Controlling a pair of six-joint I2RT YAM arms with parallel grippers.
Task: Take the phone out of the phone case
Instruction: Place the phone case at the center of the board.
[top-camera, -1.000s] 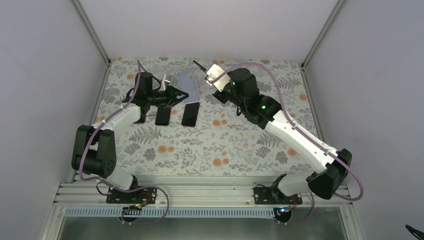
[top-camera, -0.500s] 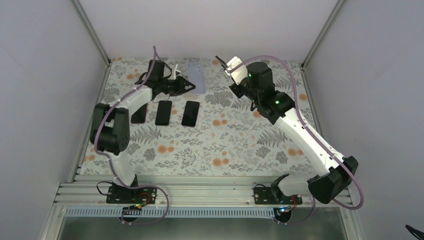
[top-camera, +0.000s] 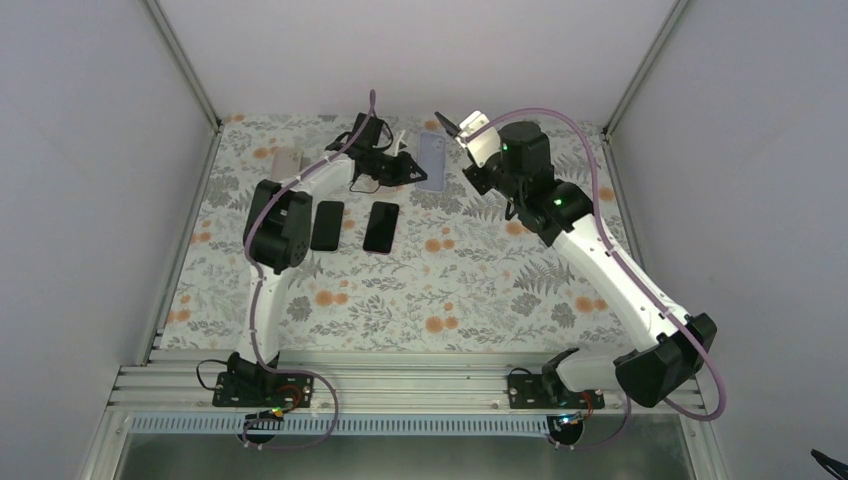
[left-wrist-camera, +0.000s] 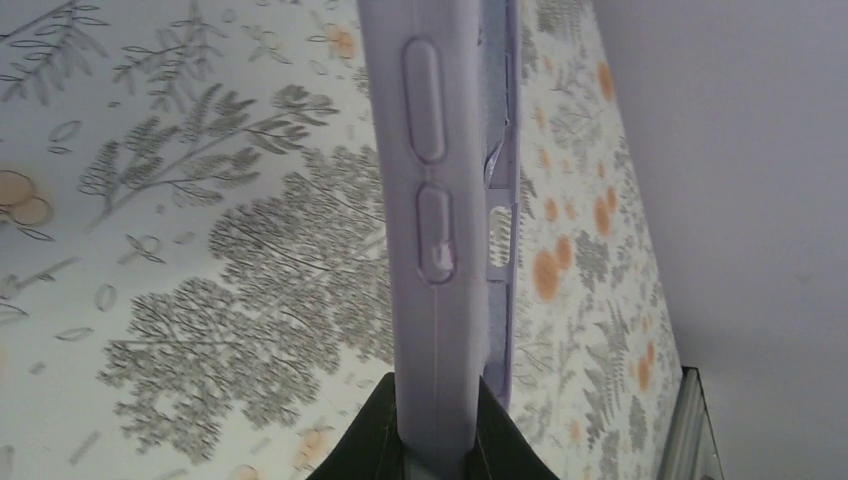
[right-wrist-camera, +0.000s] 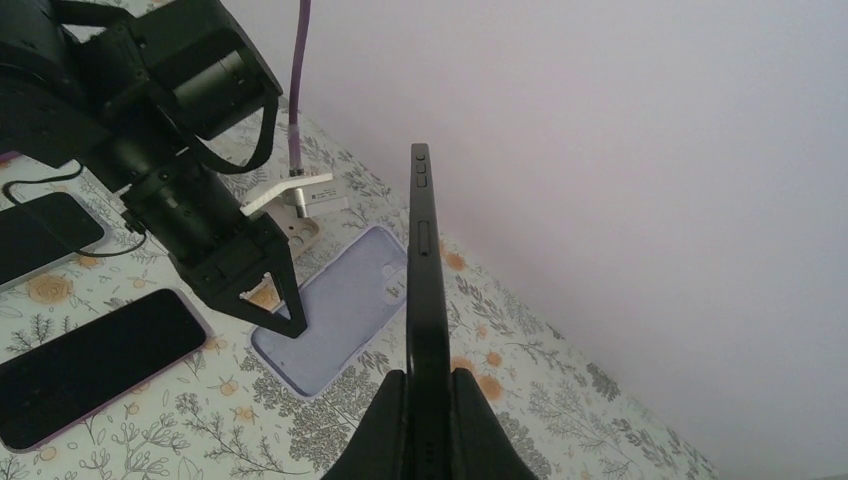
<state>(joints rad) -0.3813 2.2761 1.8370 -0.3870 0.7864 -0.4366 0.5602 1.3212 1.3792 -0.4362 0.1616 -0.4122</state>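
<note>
Separation looks done: right gripper (right-wrist-camera: 428, 400) clamps the bare phone (right-wrist-camera: 424, 270), left gripper (left-wrist-camera: 437, 425) clamps the empty case (left-wrist-camera: 430, 200); only setting down remains

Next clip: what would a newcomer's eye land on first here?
The black phone, clamped edge-on in the right pincer, raised over the floral table at its far side. Just left of it, the left pincer grips the lilac case, apparently empty. Two dark phones lie flat nearer the arms.

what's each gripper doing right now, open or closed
Left gripper: closed on the edge of the lilac silicone phone case.
Right gripper: closed on the slim black phone, held edge-on.
</note>
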